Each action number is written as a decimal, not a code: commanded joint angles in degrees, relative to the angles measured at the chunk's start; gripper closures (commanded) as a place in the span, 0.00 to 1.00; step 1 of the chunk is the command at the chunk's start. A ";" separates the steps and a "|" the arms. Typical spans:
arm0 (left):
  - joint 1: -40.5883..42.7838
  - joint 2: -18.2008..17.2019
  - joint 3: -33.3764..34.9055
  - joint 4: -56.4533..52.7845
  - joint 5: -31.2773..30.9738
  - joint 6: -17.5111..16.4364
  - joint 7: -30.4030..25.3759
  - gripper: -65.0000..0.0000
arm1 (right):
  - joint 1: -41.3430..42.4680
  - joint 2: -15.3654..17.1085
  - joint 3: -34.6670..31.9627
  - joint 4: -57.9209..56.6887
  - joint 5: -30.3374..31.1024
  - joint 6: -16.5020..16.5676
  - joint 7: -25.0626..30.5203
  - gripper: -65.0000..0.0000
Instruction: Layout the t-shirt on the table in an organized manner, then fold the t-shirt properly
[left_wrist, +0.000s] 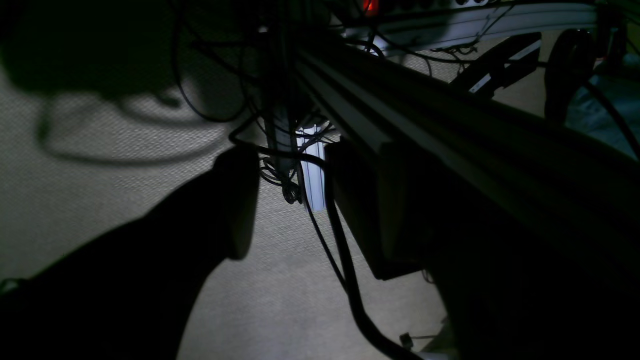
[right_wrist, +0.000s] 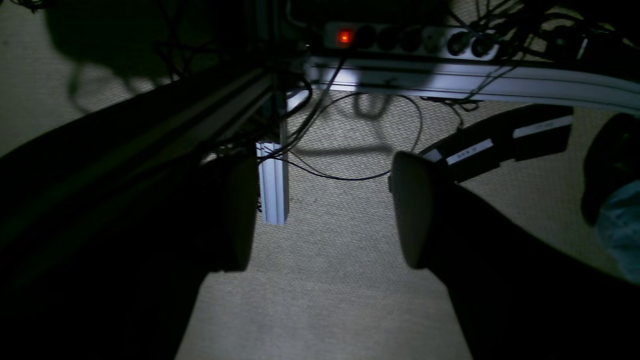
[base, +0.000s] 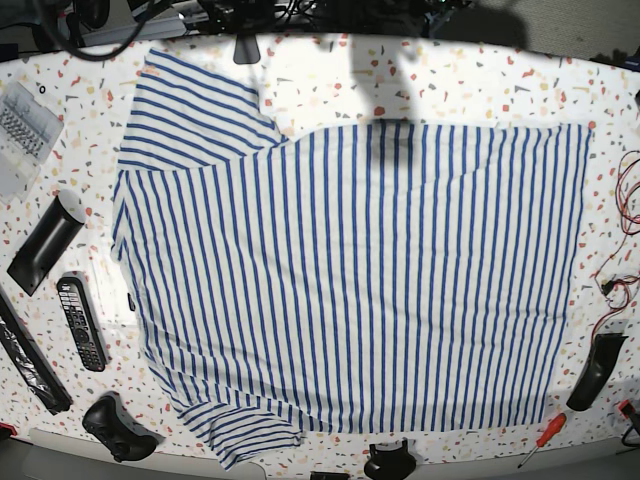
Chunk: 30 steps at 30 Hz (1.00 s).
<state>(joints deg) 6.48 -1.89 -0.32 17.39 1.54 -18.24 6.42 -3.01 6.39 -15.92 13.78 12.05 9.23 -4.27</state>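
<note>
A: Left to right, base view. Remote control (base: 80, 322) and black game controller (base: 118, 427) lie on the table (base: 480, 80), just beside the t-shirt (base: 360, 280).

B: Shirt state?

A: Spread nearly flat mid-table, soft thin cloth, white with narrow blue stripes. Sleeves at its left end, one up, one down; straight hem at the right. Red screwdriver (base: 542, 437) near the lower right corner.

B: Step?

A: Layout looks about done, folding not begun. Next move probably calls for both arms to come up and pinch an edge.

B: Grippers?

A: Right gripper (right_wrist: 325, 210) hangs at about tabletop height over woven carpet, jaws spread wide, empty. Left gripper (left_wrist: 285, 200) too, jaws apart, empty, one finger dark against the frame rail.
</note>
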 joint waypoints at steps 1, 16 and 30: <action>0.33 0.26 0.00 0.33 -0.07 -0.59 -0.07 0.48 | 0.11 0.50 0.04 0.35 0.11 0.39 0.28 0.38; 9.42 -0.55 0.00 13.38 -0.07 -0.61 -1.75 0.48 | -4.55 7.19 0.04 4.55 0.15 3.26 -0.66 0.38; 30.05 -7.91 0.00 39.12 -0.17 -0.61 -1.27 0.48 | -33.07 17.90 0.13 33.77 0.37 6.43 -2.32 0.38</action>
<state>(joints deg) 35.73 -9.63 -0.32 56.18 1.50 -18.48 5.76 -35.07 23.64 -15.97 47.70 12.23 15.33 -6.59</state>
